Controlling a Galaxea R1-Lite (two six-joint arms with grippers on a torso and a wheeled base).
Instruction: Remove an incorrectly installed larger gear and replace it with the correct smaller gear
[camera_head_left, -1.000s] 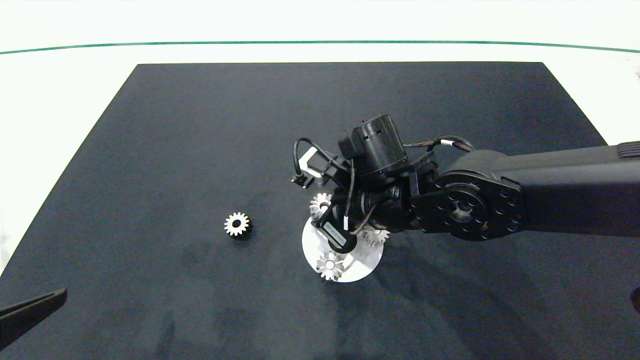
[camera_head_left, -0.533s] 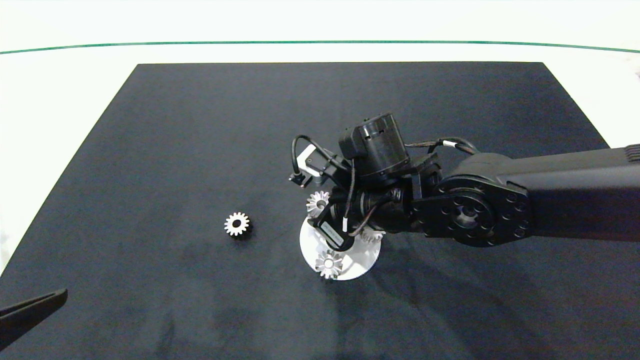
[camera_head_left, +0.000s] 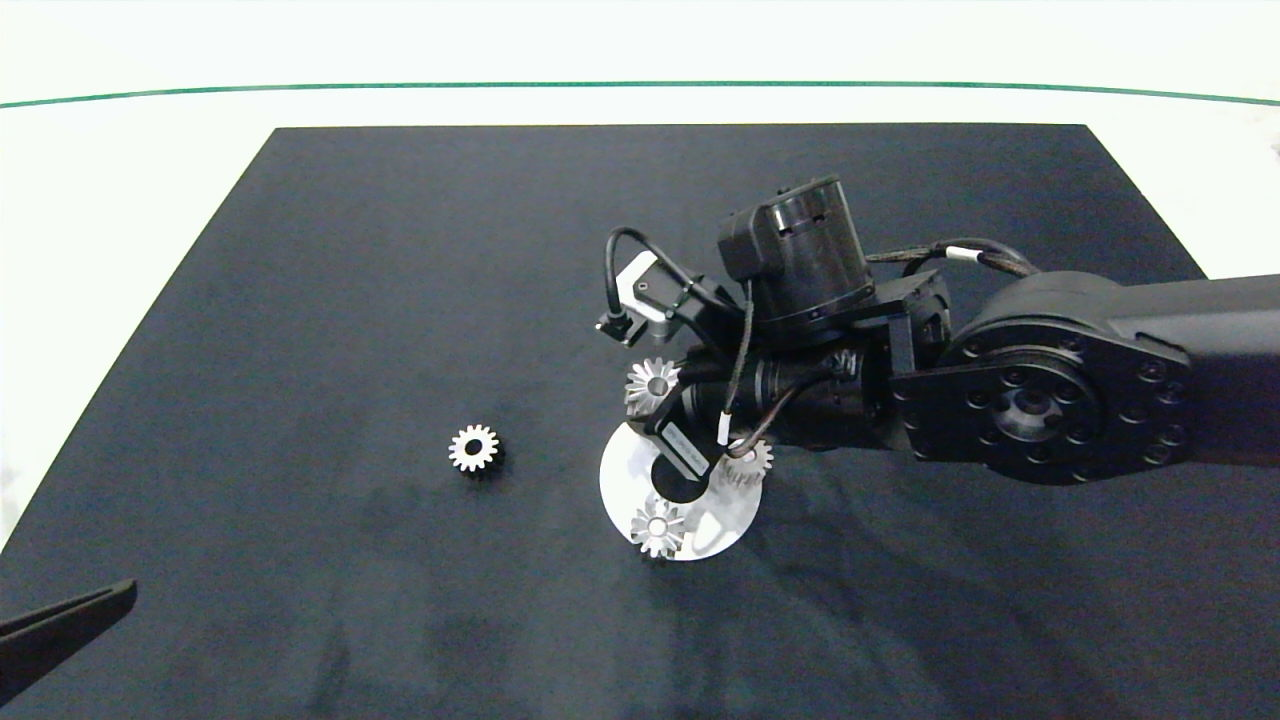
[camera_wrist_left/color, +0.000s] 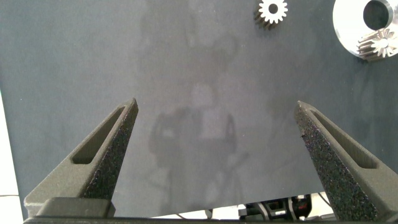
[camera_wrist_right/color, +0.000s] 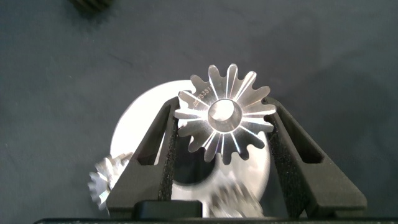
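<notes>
Head view, nearest edge first: the left gripper (camera_wrist_left/color: 214, 155) sits parked at the near left corner of the black mat (camera_head_left: 300, 300), fingers spread wide with nothing between them. On the mat left of centre lies the smaller gear (camera_head_left: 473, 448), flat, well apart from everything else. Further right rests the round white base plate (camera_head_left: 622, 478) carrying two small silver gears, one at its near rim (camera_head_left: 658, 528) and one at its right side (camera_head_left: 748, 460). Above the plate the right gripper (camera_wrist_right/color: 225, 134) is clamped on the larger gear (camera_wrist_right/color: 225, 115), one finger pressed to each side of its teeth. The gear is held clear of the plate, over its far left rim
</notes>
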